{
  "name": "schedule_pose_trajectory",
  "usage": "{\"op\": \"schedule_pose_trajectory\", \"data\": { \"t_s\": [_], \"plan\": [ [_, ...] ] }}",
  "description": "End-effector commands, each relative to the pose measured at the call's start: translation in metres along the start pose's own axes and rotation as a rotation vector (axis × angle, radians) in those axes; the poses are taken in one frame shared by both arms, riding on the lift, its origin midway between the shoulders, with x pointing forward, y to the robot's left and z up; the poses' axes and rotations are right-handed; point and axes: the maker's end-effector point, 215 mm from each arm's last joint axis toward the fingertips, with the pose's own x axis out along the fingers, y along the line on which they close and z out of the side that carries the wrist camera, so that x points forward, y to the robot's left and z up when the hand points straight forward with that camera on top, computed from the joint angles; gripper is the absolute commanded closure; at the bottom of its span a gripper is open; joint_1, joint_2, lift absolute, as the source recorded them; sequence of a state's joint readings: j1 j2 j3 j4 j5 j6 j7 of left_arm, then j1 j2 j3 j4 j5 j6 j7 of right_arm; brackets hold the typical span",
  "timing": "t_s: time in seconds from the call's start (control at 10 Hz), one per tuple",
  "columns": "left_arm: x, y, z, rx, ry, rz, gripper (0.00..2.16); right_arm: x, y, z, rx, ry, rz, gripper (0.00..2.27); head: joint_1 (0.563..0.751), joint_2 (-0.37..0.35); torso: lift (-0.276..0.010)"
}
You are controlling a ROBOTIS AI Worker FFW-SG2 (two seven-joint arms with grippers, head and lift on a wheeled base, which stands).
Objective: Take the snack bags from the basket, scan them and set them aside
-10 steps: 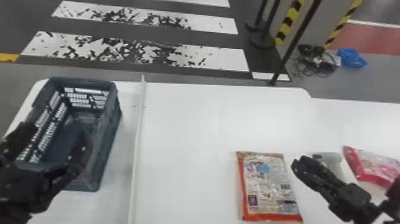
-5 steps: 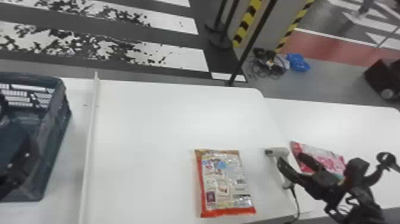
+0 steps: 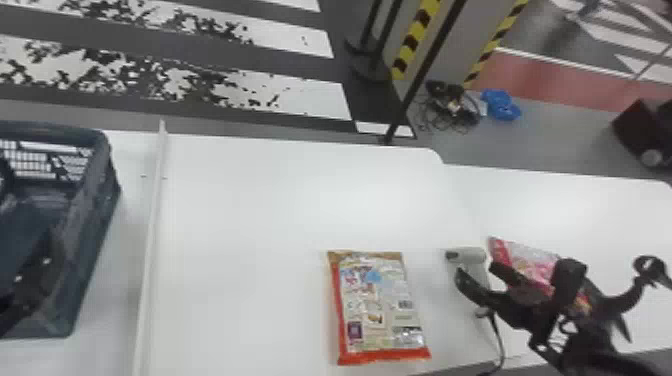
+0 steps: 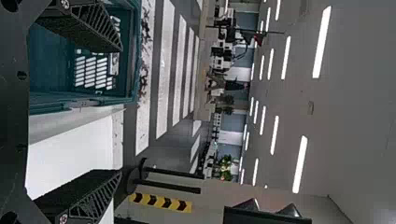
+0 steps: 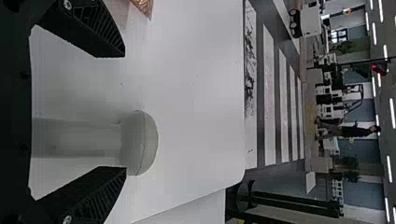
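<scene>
Right end effector (image 3: 477, 274): fingers wide apart, at the scanner (image 3: 469, 256); contact unclear. Left end effector (image 3: 27, 210): also wide, at the basket (image 3: 95, 215).

Scanner by the near right corner of the desk (image 3: 260, 210), cable running to the near edge. Orange-edged bag (image 3: 372, 305) lying flat toward the same edge, just left of scanner, apart from it. Pink bag (image 3: 530, 262) right of scanner, on the adjoining desk, partly behind the right end effector. Basket on the desk's left part, beyond a pale rail (image 3: 149, 250).
</scene>
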State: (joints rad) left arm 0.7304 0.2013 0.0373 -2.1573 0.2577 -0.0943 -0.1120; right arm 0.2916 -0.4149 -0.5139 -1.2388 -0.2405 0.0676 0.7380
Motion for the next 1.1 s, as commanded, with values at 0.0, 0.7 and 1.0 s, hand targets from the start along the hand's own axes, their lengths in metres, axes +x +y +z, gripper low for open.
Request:
{"op": "schedule_pose_trajectory", "data": {
  "t_s": [0.0,0.7,1.0],
  "plan": [
    [0.0,0.002,0.002,0.005,-0.004,0.001,0.07,0.004,-0.003,-0.014,0.014,0.027,-0.005,0.07,0.695,-0.35,-0.075],
    [0.002,-0.005,0.012,0.004,-0.022,-0.016,0.07,0.002,-0.016,-0.017,0.005,0.023,-0.028,2.25,0.695,-0.35,-0.075],
    [0.004,-0.006,0.019,0.001,-0.035,-0.022,0.07,-0.017,-0.021,-0.008,0.048,-0.011,-0.067,2.25,0.695,-0.35,-0.075]
  ]
}}
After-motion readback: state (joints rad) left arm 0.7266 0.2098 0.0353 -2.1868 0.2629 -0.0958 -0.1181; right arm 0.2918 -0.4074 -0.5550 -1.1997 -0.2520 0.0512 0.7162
